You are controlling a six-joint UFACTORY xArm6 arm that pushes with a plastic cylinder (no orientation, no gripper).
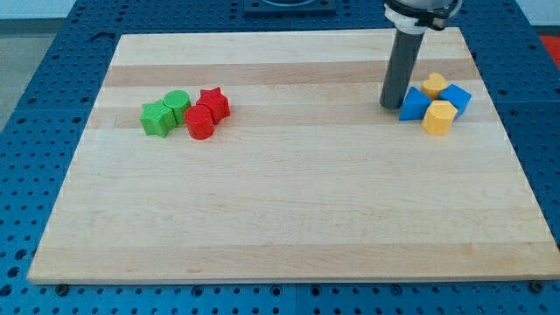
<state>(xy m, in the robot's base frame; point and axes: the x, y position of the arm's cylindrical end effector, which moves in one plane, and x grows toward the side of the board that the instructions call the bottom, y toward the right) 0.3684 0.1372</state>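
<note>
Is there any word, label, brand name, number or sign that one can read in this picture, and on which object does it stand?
None: no text can be read anywhere in the camera view.
The wooden board, the blue perforated table, the rod and my tip are unmarked.
The green, red, blue and yellow blocks show plain faces, no letters or numbers.

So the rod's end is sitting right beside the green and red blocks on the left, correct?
Not quite. In the camera view my tip sits by the blue and yellow cluster at the view's right, right against the blue block, with a yellow block next to it. The green star and red star lie far off at the left.
</note>
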